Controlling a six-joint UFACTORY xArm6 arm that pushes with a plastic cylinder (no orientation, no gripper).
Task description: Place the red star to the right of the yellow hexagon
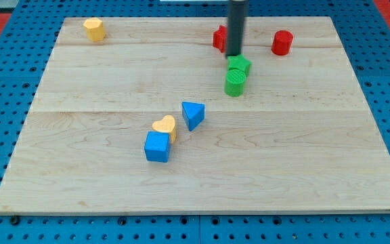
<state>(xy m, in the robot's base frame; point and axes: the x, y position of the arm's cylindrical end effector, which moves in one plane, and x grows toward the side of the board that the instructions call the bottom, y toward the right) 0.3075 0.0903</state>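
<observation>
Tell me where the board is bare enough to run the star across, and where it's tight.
Bare: the top strip between the yellow hexagon and red star, and the view's bottom and right. Tight: my tip sits against the star, with the two green blocks just below and the red cylinder to the view's right. The blue cube, yellow heart and blue triangle cluster mid-board.

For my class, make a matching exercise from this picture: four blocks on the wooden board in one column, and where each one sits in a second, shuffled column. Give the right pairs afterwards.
Column 1
1. yellow hexagon
2. red cylinder
3. blue cube
4. red star

Column 2
A. partly hidden behind the rod, just left of my tip
B. touching the yellow heart, nearest the view's bottom
C. alone near the board's top left corner
D. near the view's top, right of the rod

Pairs: 1-C, 2-D, 3-B, 4-A
</observation>
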